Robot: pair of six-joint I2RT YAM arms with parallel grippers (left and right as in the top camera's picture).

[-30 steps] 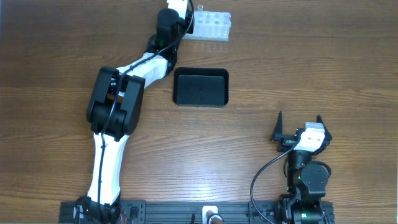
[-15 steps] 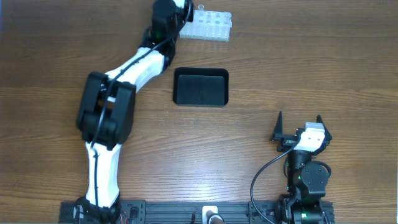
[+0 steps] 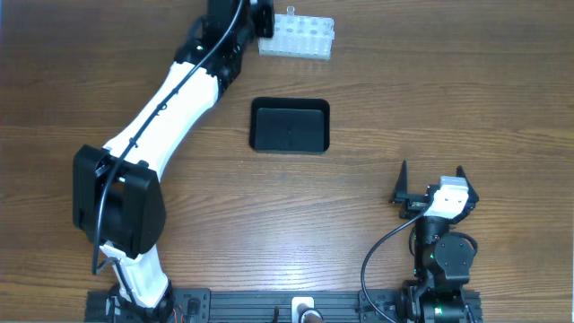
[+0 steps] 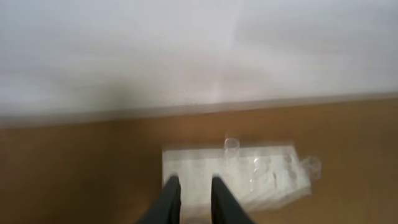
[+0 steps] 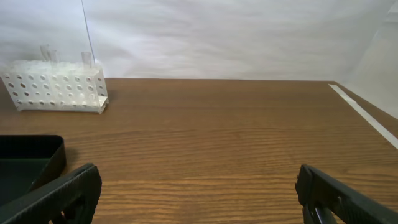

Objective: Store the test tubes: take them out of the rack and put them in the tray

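Note:
The clear test tube rack (image 3: 300,38) stands at the table's far edge, with tubes (image 4: 231,146) upright in it. The black tray (image 3: 290,126) lies in front of it and looks bare inside. My left gripper (image 3: 260,20) is raised over the rack's (image 4: 249,177) left end. In the left wrist view, the left gripper (image 4: 190,182) has its fingers a narrow gap apart, apparently shut on a clear test tube too blurred to make out. My right gripper (image 3: 432,184) rests open near its base, far from the rack (image 5: 56,87) and tray (image 5: 28,158).
A white wall rises right behind the rack. Bare wooden table (image 3: 448,90) stretches to the right of the tray and between the tray and the right arm.
The left arm has lifted and its gripper has risen from the rack's left end. The right arm has not moved.

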